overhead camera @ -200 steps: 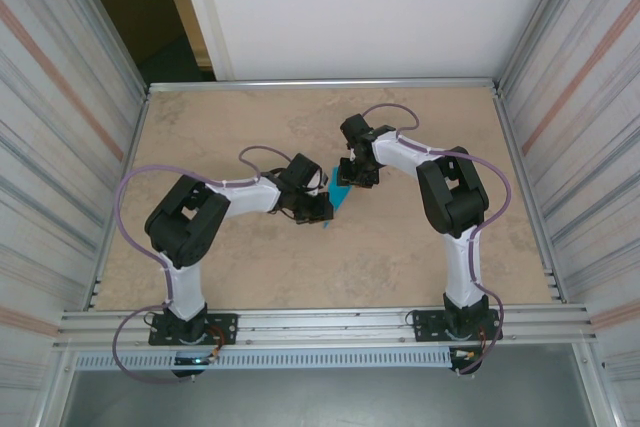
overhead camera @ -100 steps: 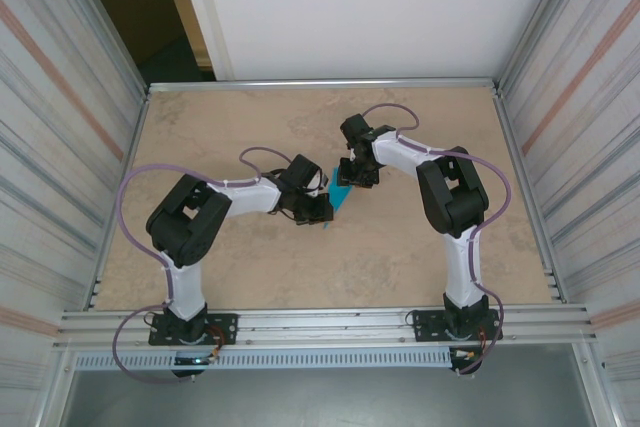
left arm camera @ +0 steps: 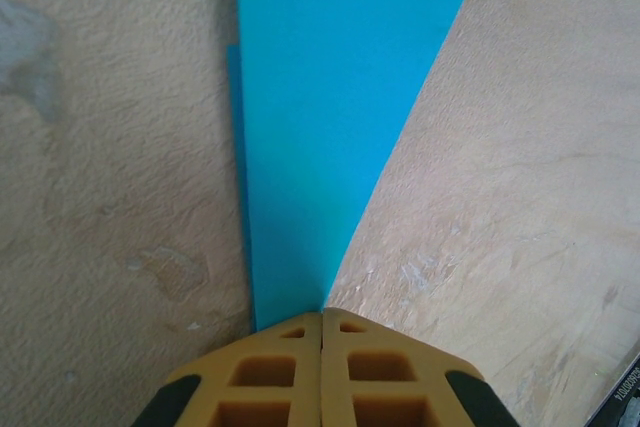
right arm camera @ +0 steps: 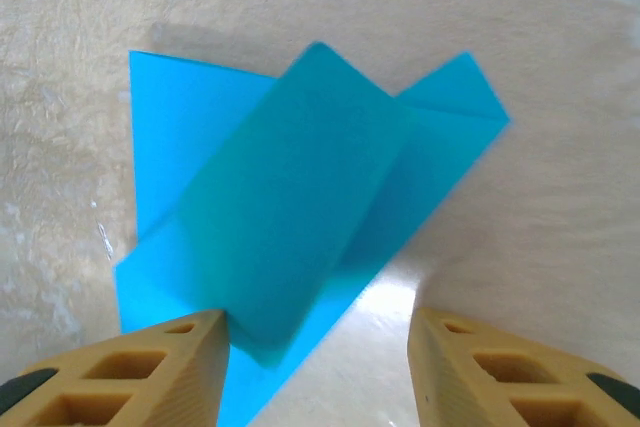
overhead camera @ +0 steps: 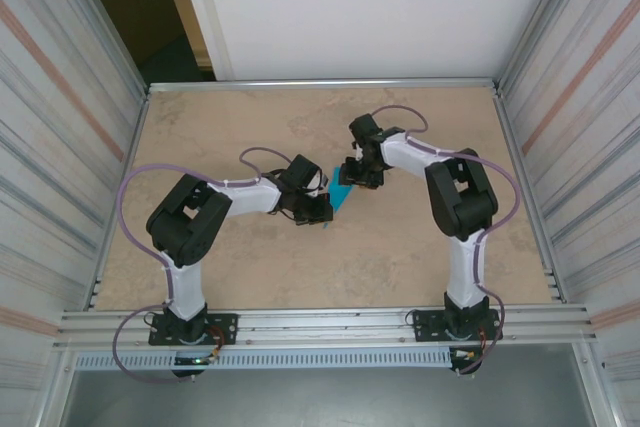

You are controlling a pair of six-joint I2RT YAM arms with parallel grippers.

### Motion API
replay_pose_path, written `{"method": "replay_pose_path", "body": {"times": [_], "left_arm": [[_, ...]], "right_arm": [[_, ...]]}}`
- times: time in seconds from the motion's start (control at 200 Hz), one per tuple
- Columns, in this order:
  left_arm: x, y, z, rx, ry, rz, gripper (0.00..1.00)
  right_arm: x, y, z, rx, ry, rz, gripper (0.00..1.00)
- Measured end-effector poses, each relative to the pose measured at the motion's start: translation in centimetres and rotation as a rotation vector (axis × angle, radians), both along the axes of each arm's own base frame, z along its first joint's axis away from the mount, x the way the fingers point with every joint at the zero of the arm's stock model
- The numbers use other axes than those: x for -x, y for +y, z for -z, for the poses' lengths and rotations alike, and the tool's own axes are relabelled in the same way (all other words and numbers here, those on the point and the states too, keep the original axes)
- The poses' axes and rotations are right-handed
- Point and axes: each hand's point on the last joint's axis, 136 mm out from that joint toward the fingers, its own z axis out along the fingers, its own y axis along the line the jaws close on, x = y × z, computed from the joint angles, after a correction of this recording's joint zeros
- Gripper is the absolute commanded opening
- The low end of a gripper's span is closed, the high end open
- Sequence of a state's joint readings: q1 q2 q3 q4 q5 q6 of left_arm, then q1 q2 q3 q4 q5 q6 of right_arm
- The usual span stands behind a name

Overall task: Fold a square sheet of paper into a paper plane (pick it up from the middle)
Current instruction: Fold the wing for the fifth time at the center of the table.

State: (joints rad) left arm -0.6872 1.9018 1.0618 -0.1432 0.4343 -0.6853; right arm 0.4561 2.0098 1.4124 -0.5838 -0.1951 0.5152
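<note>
The partly folded turquoise sheet of paper (overhead camera: 340,194) lies on the table between both arms. In the left wrist view the paper (left arm camera: 320,97) narrows to a point that runs under my left gripper (left arm camera: 322,319), whose jaws are shut together at that tip. From above, the left gripper (overhead camera: 325,212) sits at the paper's near corner. My right gripper (right arm camera: 315,319) is open over the paper (right arm camera: 180,117). A loose flap (right arm camera: 290,197) stands up, blurred, between its jaws and close to the left finger (right arm camera: 190,347). Seen from above, the right gripper (overhead camera: 358,177) hovers at the paper's far edge.
The beige tabletop (overhead camera: 250,267) is bounded by corrugated metal walls (overhead camera: 60,147) on both sides and a metal rail (overhead camera: 330,322) at the near edge. Purple cables (overhead camera: 135,182) loop off both arms.
The right gripper's jaws have widened and the right arm has shifted slightly to the right and away. The left arm and the paper's tip have stayed put.
</note>
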Motion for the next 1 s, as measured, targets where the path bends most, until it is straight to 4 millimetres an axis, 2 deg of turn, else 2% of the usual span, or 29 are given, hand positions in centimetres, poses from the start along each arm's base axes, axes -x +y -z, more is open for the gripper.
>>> {"method": "replay_pose_path", "body": {"times": [0.075,0.185,0.246,0.341,0.436,0.536,0.697,0.997], "left_arm": [[-0.1,0.0,0.0,0.006,-0.005,0.000,0.06],[-0.1,-0.1,0.0,0.012,-0.009,0.001,0.05],[-0.1,-0.1,0.0,0.015,-0.008,0.001,0.05],[-0.1,-0.1,0.0,0.017,-0.008,0.001,0.05],[-0.1,-0.1,0.0,0.018,-0.007,0.001,0.04],[-0.1,-0.1,0.1,0.021,-0.009,0.001,0.04],[-0.1,-0.1,0.1,0.024,-0.011,0.002,0.04],[-0.2,-0.2,0.1,0.032,-0.011,-0.004,0.04]], "right_arm": [[0.2,-0.9,-1.4,-0.039,-0.030,0.018,0.51],[0.7,-1.2,-4.2,-0.117,-0.100,0.016,0.40],[1.4,-0.1,-5.2,-0.161,-0.124,-0.018,0.30],[2.4,2.5,-5.7,-0.216,-0.134,-0.097,0.14],[3.4,4.7,-4.9,-0.261,-0.104,-0.150,0.07],[3.6,5.6,-3.4,-0.291,-0.062,-0.155,0.04],[4.1,5.8,-1.1,-0.304,-0.002,-0.154,0.03],[4.5,5.8,1.3,-0.303,0.059,-0.138,0.02]]}}
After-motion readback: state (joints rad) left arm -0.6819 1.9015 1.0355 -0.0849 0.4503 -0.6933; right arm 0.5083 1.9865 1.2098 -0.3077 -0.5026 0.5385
